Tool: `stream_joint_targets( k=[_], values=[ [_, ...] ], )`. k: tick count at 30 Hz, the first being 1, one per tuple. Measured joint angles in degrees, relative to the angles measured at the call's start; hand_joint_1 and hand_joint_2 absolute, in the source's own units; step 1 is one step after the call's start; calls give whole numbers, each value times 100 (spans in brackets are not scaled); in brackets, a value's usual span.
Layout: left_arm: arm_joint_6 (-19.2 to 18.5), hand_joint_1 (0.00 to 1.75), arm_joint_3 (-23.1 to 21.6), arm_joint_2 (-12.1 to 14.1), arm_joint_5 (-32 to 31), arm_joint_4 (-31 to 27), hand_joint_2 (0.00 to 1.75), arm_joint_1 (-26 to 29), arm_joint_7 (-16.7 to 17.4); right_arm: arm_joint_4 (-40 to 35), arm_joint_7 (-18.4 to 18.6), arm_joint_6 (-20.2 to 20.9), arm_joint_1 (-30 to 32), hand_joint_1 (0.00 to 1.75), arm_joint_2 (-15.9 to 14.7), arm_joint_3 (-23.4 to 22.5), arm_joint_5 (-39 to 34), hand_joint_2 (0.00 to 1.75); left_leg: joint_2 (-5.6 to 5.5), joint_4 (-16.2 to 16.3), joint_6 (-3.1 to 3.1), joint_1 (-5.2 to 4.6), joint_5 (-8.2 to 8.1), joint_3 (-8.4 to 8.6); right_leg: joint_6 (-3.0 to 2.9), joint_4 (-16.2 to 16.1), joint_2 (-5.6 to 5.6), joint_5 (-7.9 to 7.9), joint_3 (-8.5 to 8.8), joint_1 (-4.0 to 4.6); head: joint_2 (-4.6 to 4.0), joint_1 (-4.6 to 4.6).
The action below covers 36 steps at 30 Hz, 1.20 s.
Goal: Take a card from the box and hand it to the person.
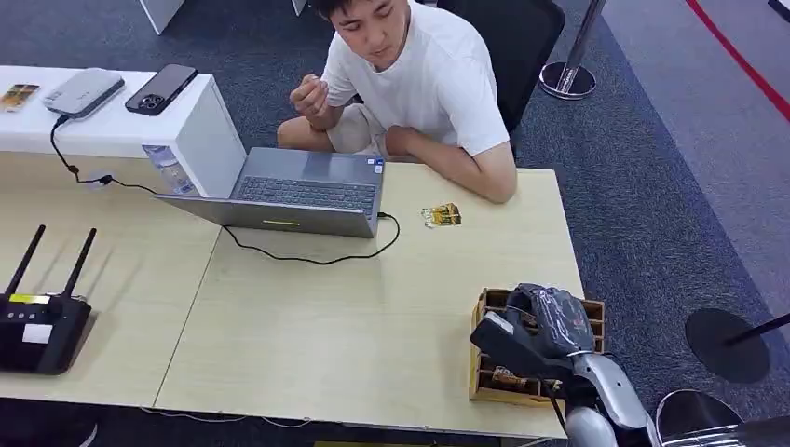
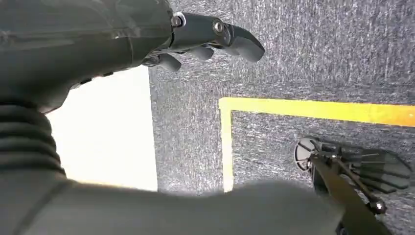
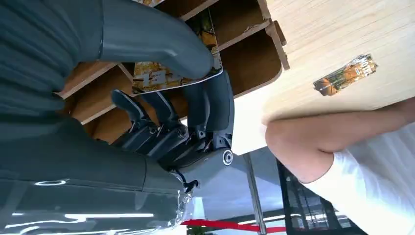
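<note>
A wooden compartment box (image 1: 483,313) stands at the table's near right corner. My right hand (image 1: 545,328) hovers over it. In the right wrist view the thumb and the dark fingers (image 3: 210,105) pinch a yellow printed card (image 3: 164,76) just above the box's (image 3: 249,58) dividers. Another card (image 1: 442,215) lies loose on the table in front of the person (image 1: 419,84), who sits at the far side with a forearm (image 1: 470,175) resting on the tabletop. My left hand (image 2: 210,36) hangs over grey carpet, holding nothing, its fingers loosely apart.
An open laptop (image 1: 298,191) with a black cable sits mid-table. A black router (image 1: 37,326) is at the near left. A phone (image 1: 160,88) lies on a white cabinet at the far left. Black stand bases (image 1: 727,345) sit on the carpet to the right.
</note>
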Motion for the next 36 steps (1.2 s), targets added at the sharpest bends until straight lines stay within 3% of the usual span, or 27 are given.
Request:
stream_joint_targets(
  k=[8,15,26,36],
  values=[
    [13,0,2,0,92,4,175,-4,0,-2,-163,-170,-31,157,9,4,122,175,0,0,0,0,0,0,0,0,0,0,1,0,0,0],
    [13,0,2,-4,173,4,175,-5,-20,-149,-689,-728,-35,157,72,7,160,175,0,0,0,0,0,-1,0,0,0,0,0,0,0,0],
    [13,0,-11,-15,249,4,175,-7,-70,-638,-2042,-2158,-113,157,249,11,-149,175,0,0,0,0,0,-1,0,0,0,0,0,0,0,0],
    [13,0,-111,-17,273,4,175,-17,-92,-449,-2522,-3094,-350,157,328,199,277,175,0,0,0,1,0,-2,0,1,0,0,0,0,0,0]
  ],
)
